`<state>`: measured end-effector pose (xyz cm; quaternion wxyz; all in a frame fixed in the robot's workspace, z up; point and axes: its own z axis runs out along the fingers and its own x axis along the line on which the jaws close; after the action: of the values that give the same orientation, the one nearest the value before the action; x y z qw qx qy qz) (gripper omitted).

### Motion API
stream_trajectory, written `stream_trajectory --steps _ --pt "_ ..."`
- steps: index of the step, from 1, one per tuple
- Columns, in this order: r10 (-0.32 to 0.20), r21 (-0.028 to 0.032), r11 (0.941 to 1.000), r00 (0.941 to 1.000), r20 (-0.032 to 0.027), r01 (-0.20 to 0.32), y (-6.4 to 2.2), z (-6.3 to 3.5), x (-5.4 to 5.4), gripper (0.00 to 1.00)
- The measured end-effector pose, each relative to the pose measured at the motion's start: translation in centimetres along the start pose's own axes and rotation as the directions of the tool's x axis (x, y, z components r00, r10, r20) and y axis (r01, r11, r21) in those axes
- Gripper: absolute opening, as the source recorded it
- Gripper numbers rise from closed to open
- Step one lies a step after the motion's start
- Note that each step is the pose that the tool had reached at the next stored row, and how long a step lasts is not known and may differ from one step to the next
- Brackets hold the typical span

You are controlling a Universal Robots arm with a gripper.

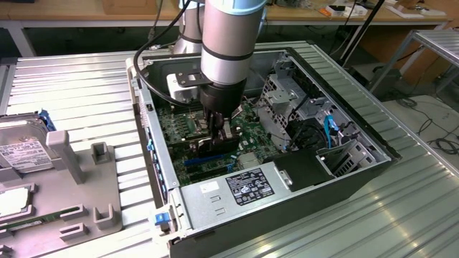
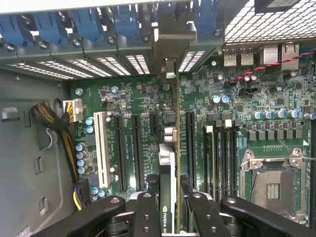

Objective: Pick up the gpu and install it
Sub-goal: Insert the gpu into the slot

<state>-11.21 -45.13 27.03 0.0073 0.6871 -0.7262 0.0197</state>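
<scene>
Over motherboard [image 2: 148,98], fingers [image 2: 147,212] clamping gpu [image 2: 168,177]

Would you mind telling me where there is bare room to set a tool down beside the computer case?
Free patches: the ribbed table between the case and the grey holder, and the table corner at the exterior view's lower right. Crowded: inside the case, where the gripper holds the gpu on edge over the board's slots, and the holder with the hard drive.

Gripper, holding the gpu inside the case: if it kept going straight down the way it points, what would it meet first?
Most likely the motherboard: the gripper holds the gpu edge-on above the board's black expansion slots, so the card's lower edge would probably touch there first. Exact slot alignment is unclear.
</scene>
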Motion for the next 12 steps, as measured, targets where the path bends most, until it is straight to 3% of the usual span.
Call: stream_trajectory --steps 4,12 --pt "0.001 -0.0063 1.0 1.0 -0.0018 -0.001 0.0 0.09 0.0 0.27" --pt "0.001 -0.0063 1.0 1.0 -0.002 -0.001 0.01 0.35 -0.01 0.27"
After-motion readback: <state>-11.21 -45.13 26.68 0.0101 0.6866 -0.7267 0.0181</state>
